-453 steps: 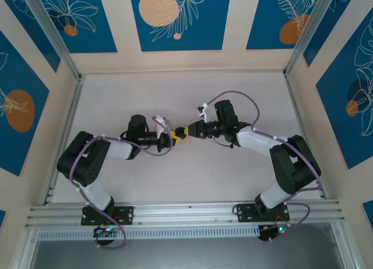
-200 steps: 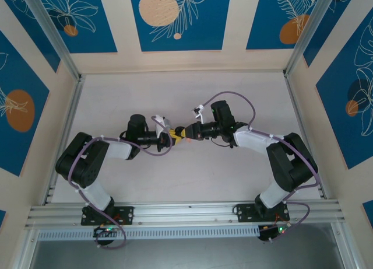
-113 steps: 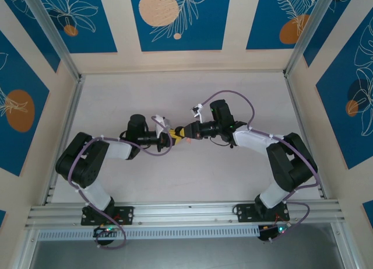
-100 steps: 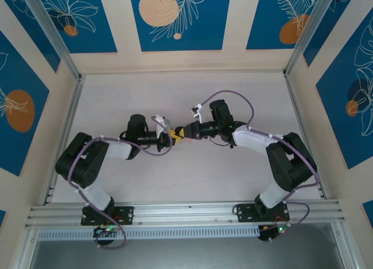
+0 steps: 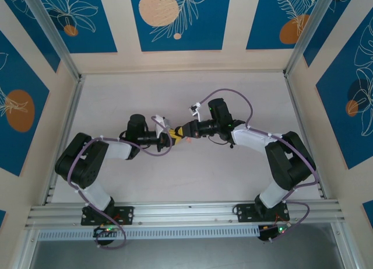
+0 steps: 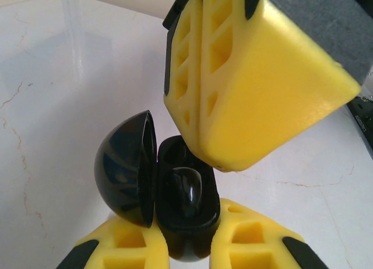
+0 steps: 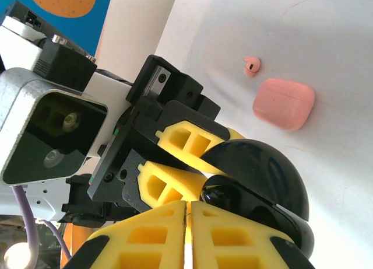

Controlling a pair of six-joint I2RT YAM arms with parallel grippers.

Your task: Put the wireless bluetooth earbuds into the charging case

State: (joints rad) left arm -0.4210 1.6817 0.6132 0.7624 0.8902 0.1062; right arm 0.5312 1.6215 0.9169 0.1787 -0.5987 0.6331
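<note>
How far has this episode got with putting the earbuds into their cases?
Done: one black earbud appears seated in the open black case. In hand: the left tool grips that case while the shut right tool has its tips at the opening; whether it carries another bud is unclear. Left: the pink earbud lies on the table beside the closed pink case.

The black case (image 6: 186, 234), a glossy round shell, is up on edge over the middle of the worktop (image 5: 233, 94) with its domed lid (image 6: 125, 170) swung wide open on the hinge. One shiny black earbud (image 6: 189, 187) sits in a pocket inside it. Near it on the worktop lies the pink case (image 7: 284, 104), rounded, matte and closed, with the tiny pink earbud (image 7: 252, 65) loose just beside it, not touching.
</note>
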